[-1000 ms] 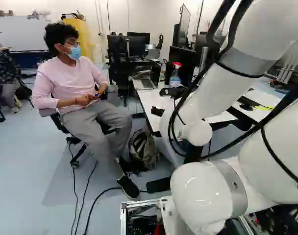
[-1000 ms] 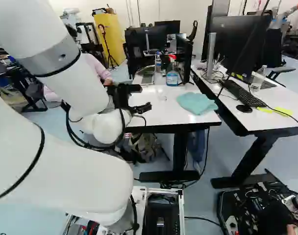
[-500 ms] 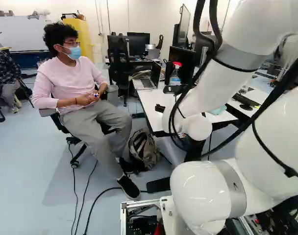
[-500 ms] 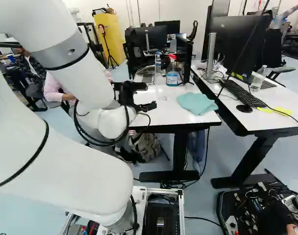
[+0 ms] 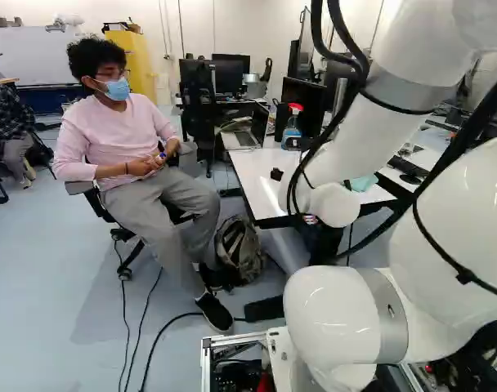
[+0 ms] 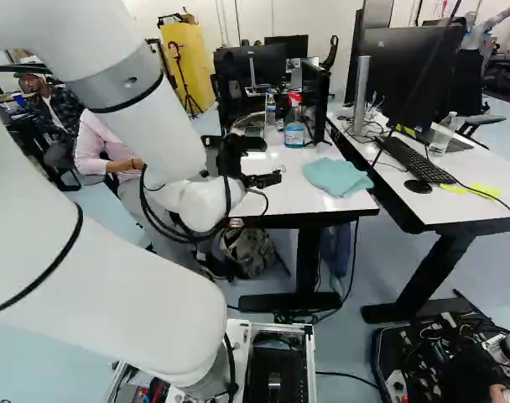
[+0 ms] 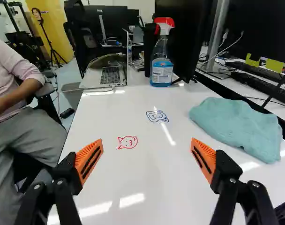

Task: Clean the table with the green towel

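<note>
Pale blue floor [image 5: 69, 286] fills much of the room, and a tall yellow cabinet [image 6: 188, 63] stands at the upper left of the right base view. Near the middle of that view is a shiny white table [image 6: 280, 200]. The green towel [image 6: 337, 176] lies on it in a soft heap, right of the middle of the frame, near the table's right side. The big white arm [image 6: 150, 134] comes in from the left of the frame, and the black tool [image 6: 273, 161] is at its end. Up close in the wrist view, the tool is wide open, with its two orange pads [image 7: 89, 159] far apart. Ahead of it, on the white top, is a red drawing [image 7: 128, 142] of a little face with pointy ears. A loopy blue drawing [image 7: 156, 116] is farther ahead, between the red one and a spray bottle [image 7: 161, 70] with a red top and blue water inside. An open laptop [image 7: 110, 75] sits at the far end, beside the bottle. At the right of the right base view, a second desk [image 6: 477, 206] holds a black keyboard [image 6: 416, 159] and a mouse [image 6: 418, 186]. A backpack [image 5: 239, 249] rests on the floor near the middle of the left base view.
</note>
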